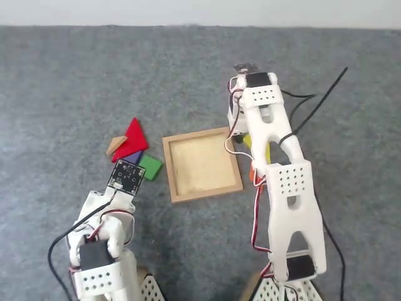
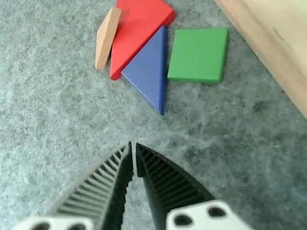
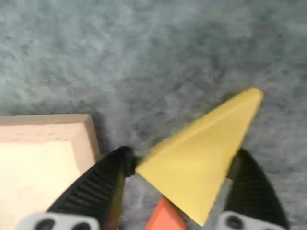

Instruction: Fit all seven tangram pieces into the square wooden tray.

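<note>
Right fingers (image 3: 108, 177) were closing on a tilted yellow triangle (image 3: 201, 158) just beside the wooden tray (image 3: 53, 127); left fingers (image 2: 120, 170), all but closed and holding nothing, hung over the table (image 2: 57, 120) near blue triangle (image 2: 148, 72), red triangle (image 2: 139, 26), green square (image 2: 199, 53) and tan piece (image 2: 107, 38).

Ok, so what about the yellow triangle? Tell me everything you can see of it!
The yellow triangle is a flat, smooth piece, painted wood by its look. The right pincer is closing on it with two black fingers, and one sharp tip sticks out past them. It is over the grey carpet, just outside the corner of the wooden tray. An orange piece peeks out from under it; whether they touch is unclear.
</note>
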`<state>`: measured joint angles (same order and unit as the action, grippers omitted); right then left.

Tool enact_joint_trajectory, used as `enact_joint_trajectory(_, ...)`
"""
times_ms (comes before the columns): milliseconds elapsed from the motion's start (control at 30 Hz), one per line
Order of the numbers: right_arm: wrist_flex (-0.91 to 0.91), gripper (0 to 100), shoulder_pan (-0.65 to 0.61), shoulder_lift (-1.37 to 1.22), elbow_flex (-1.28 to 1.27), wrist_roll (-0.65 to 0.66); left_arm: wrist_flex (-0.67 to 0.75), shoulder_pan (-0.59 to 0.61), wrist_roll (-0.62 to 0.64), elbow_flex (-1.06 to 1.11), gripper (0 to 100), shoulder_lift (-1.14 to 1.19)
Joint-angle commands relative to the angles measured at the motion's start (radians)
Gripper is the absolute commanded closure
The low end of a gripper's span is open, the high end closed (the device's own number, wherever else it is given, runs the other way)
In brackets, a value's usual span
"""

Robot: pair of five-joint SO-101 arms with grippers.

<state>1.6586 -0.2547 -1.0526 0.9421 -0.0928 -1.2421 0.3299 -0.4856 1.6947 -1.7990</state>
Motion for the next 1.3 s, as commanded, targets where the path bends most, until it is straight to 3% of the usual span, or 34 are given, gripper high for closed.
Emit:
enact_joint_trajectory(0,0.01,86.6,0.03,0.001,0.025,-0.017,-0.006,0.005,-0.011,-0.012,98,-0.018)
enact_joint_trajectory(433,0.047,85.4,0.024,0.038,0.055,-0.006,-0.006,0.005,-0.011,-0.012,98,-0.018)
enact_joint_trajectory(767,0.131,85.4,0.022,0.094,0.167,0.137,-0.006,0.005,-0.011,-0.012,98,-0.018)
enact_joint_trajectory(1000,0.131,85.4,0.031,0.111,0.161,0.15,-0.006,0.005,-0.011,-0.012,98,-0.018)
enact_joint_trajectory(1267,0.133,85.4,0.14,0.148,0.163,0.15,-0.006,0.005,-0.011,-0.012,98,-0.018)
